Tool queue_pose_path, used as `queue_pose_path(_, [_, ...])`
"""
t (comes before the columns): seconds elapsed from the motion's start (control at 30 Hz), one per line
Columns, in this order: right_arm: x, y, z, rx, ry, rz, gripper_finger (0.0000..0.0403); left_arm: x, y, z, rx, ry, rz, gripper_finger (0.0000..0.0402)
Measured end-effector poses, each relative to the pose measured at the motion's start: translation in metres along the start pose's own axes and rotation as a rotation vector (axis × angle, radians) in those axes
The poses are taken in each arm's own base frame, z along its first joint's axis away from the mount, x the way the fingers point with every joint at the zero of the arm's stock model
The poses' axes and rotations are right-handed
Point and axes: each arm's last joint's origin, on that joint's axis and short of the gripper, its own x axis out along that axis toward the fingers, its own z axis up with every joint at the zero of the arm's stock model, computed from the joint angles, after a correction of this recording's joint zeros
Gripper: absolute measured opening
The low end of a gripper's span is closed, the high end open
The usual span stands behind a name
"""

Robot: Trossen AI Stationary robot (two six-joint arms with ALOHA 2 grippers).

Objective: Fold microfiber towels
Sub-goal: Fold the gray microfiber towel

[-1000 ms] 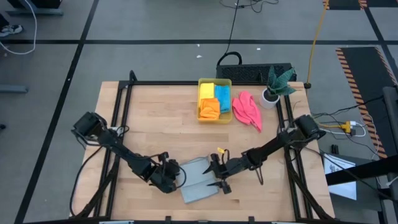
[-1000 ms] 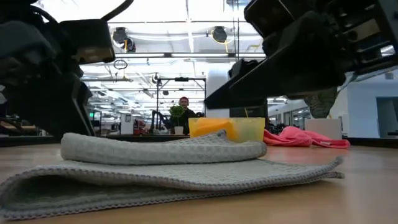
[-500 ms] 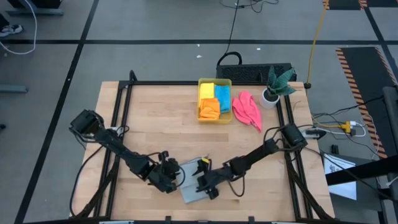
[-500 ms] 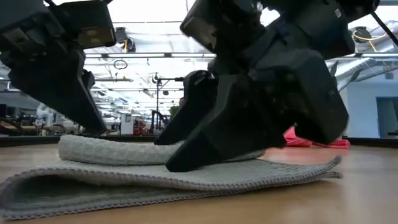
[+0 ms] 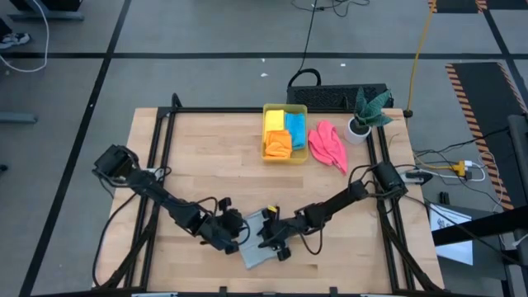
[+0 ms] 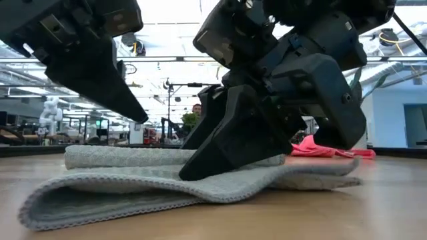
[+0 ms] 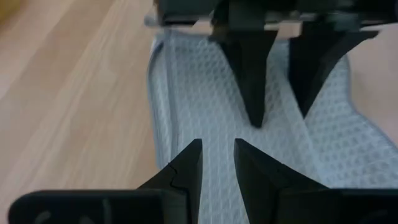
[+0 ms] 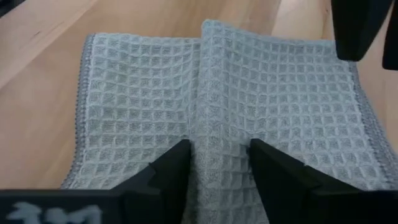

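On table, front edge side: grey towel [image 5: 257, 244], lying well apart from yellow bin [image 5: 285, 133], partly doubled over, one raised ridge running down its middle.

Landmark: yellow bin, at table's far side; everything below placed against it.

Table [image 5: 206, 165]: bare wood between bin and grey towel.

Right hand [image 8: 219, 163]: down on grey towel, on the side away from the bin; fingers [image 8: 171, 168] set either side of the raised ridge, cloth bunched between them, gap moderate and not pinched tight. Probably gathering the ridge as a handle for turning the cloth over.

Left hand [image 7: 216, 163]: low over the same towel, facing the right hand; fingers narrowly apart, tips raised clear above the weave, nothing seen between them. No contact. Rising clear of the flat layer.

Towel relative to hands: beneath both; ridge inside right hand's gap, flat layer under left hand's tips.

Low view: towel [image 6: 167, 183] in two layers, rounded fold at one end, upper layer sitting on lower; right hand [image 6: 260, 133] pressing into it.

Other towels: yellow towel [image 5: 273, 121], orange towel [image 5: 277, 145] and blue towel [image 5: 295, 129] inside bin; pink towel [image 5: 327, 145] loose just beside bin, toward plant [image 5: 365, 114].

Stage, judged: grey towel mid-fold; pink one apparently unfolded.
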Motion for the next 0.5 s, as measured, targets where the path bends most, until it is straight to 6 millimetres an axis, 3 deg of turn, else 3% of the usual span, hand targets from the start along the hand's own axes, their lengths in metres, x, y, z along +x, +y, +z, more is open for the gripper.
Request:
queue_pose_path(0.23, [-0.009, 0.002, 0.007, -0.002, -0.020, 0.114, 0.0158, 0.004, 0.007, 0.004, 0.017, 0.027, -0.005, 0.0093])
queue_pose_path(0.5, [-0.013, 0.002, 0.013, 0.028, -0.064, 0.149, 0.0240, 0.007, 0.012, -0.006, 0.006, 0.029, -0.010, 0.0093])
